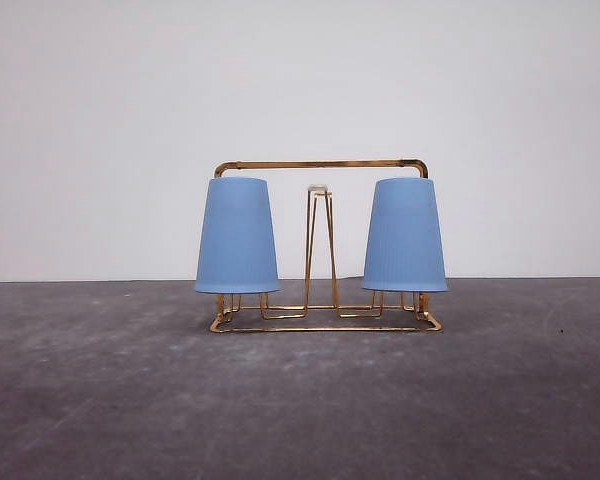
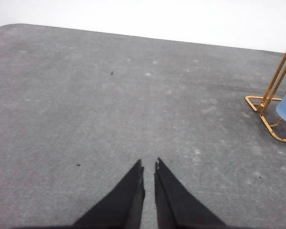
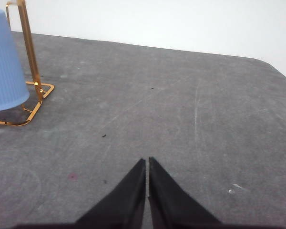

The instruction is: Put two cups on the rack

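Blue cups, one at 9 o'clock (image 1: 237, 236) and one at 3 o'clock (image 1: 404, 236), hang upside down on the gold rack (image 1: 322, 165), mid-desk (image 1: 100, 400); the centre prong (image 1: 318, 189) stands bare. The task looks complete. Left claw (image 2: 149, 167) and right claw (image 3: 147, 162), both pinched closed and empty, sit well apart from the rack; best kept clear of it.

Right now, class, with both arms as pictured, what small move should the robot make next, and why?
Probably none beyond keeping both arms back. Both cups, left and right, already hang upside down on the rack. The left gripper and right gripper are shut, empty, over bare table beside the rack.
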